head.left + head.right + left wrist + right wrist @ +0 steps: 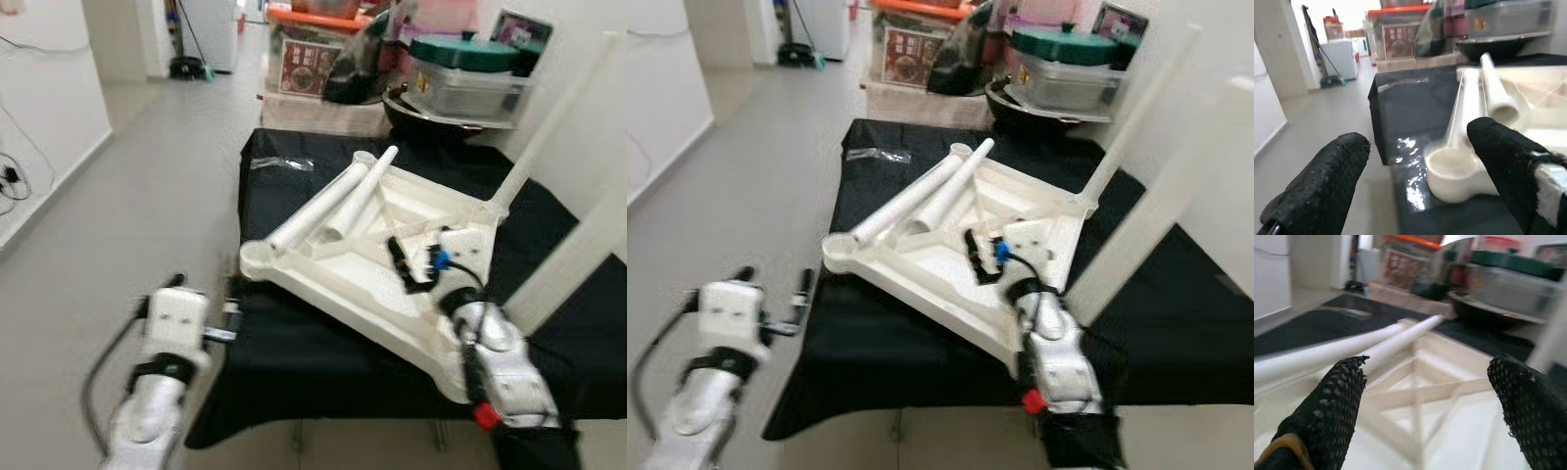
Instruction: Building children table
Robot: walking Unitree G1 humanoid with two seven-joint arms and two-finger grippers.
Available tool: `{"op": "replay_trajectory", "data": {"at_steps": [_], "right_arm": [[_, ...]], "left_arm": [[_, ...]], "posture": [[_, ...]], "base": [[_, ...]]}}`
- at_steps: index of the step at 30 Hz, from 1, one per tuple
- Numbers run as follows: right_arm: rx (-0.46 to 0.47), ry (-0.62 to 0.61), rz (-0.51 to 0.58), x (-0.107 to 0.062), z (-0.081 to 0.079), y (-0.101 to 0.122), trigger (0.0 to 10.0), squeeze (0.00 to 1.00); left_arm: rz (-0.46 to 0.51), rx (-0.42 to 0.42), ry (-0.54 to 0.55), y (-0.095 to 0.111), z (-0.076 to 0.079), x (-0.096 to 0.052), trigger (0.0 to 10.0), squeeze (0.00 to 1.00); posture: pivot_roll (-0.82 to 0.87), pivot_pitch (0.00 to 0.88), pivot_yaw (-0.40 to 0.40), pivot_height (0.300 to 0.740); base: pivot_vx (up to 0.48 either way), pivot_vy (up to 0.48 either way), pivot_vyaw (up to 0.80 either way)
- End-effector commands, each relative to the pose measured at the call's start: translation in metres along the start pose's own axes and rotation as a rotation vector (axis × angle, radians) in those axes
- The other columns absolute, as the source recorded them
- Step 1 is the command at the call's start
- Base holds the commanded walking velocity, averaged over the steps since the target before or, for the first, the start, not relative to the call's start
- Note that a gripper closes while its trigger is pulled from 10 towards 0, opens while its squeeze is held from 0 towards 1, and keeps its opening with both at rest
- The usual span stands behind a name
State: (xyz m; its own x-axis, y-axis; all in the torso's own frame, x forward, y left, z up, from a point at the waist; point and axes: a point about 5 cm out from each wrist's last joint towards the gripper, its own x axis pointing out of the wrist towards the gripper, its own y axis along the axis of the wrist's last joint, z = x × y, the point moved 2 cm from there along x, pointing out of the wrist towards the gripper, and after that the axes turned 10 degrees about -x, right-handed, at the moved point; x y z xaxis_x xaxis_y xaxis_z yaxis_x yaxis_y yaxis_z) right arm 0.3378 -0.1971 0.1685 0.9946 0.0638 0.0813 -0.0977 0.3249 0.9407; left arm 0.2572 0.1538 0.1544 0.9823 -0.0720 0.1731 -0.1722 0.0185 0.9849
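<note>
Right gripper [411,266] hovers spread over the upturned white tabletop [411,304] on the black cloth [294,352], two loose legs [333,201] ahead (resting inside). Left gripper [201,294], fingers apart, faces its near corner.

I'm in a lived-in home: tiled hallway floor [147,196] at left, stacked storage boxes [460,73] and a mop [191,59] at top.

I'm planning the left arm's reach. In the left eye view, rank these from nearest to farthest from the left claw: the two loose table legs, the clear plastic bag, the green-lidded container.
From the left claw:
1. Loose table legs, lying on the upturned tabletop, ahead and to its right.
2. Clear plastic bag, on the black cloth near the far left corner.
3. Green-lidded container, beyond the table's far right.
</note>
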Motion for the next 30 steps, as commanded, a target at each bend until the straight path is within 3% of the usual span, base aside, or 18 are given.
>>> {"op": "replay_trajectory", "data": {"at_steps": [1,26,30], "right_arm": [[0.021,0.006,-0.009,0.0001,-0.0031,-0.0015,10.0,0.0],[0.049,0.018,-0.013,0.0046,-0.0076,-0.0027,10.0,0.0],[0.057,0.042,0.004,0.0042,-0.0121,-0.0004,10.0,0.0]], "left_arm": [[-0.007,0.006,0.009,-0.0012,-0.0026,-0.0007,10.0,0.0],[-0.011,0.01,0.014,-0.003,-0.0019,0.0001,10.0,0.0],[-0.02,0.02,0.02,-0.0049,-0.0024,0.0,10.0,0.0]], "posture": [[0.05,0.0,-0.125,0.74],[0.05,0.0,-0.129,0.74],[0.05,0.0,-0.126,0.74]], "base": [[0.0,-0.465,0.0],[0.0,-0.462,0.0],[0.0,-0.067,0.0]]}}
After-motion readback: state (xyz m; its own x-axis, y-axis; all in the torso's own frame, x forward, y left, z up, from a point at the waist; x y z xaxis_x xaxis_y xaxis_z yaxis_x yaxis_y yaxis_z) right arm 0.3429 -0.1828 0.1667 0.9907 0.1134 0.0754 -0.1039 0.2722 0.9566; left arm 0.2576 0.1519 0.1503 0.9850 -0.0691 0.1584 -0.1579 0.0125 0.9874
